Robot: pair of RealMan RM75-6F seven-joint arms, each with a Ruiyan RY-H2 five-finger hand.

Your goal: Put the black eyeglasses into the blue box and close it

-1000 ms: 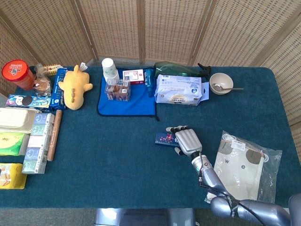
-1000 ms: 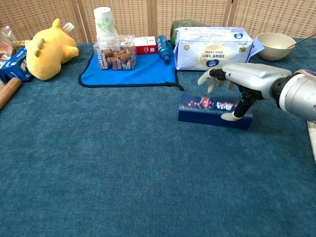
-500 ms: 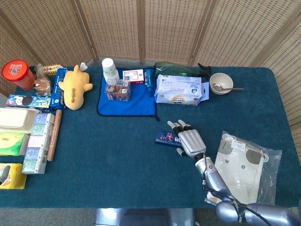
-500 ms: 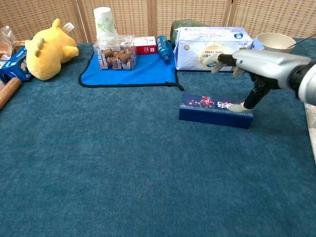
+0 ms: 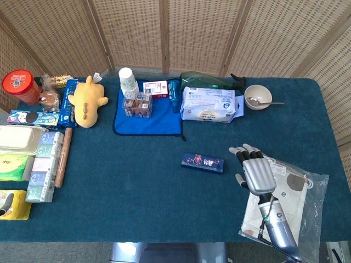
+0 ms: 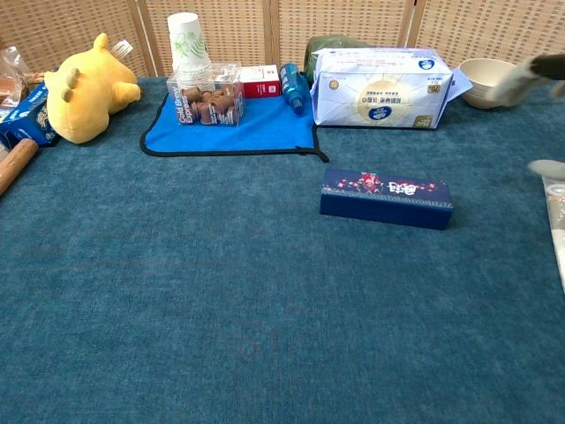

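Note:
The blue box, long and dark with a printed lid, lies closed on the teal tablecloth, right of centre. No black eyeglasses show in either view. My right hand hovers to the right of the box and clear of it, fingers spread, holding nothing. The chest view catches only its fingertips at the right edge. At the left edge of the head view a small dark-grey sliver lies over a yellow packet; it may be part of my left hand.
A plastic bag with white contents lies under my right arm. A wipes pack, bowl with spoon, blue mat with cup and boxes, and yellow plush line the back. Snack packs crowd the left edge.
My right hand lifted off the blue box and drew back to the right, over the plastic bag. The box stayed put, closed. The dark sliver appeared at the left edge.

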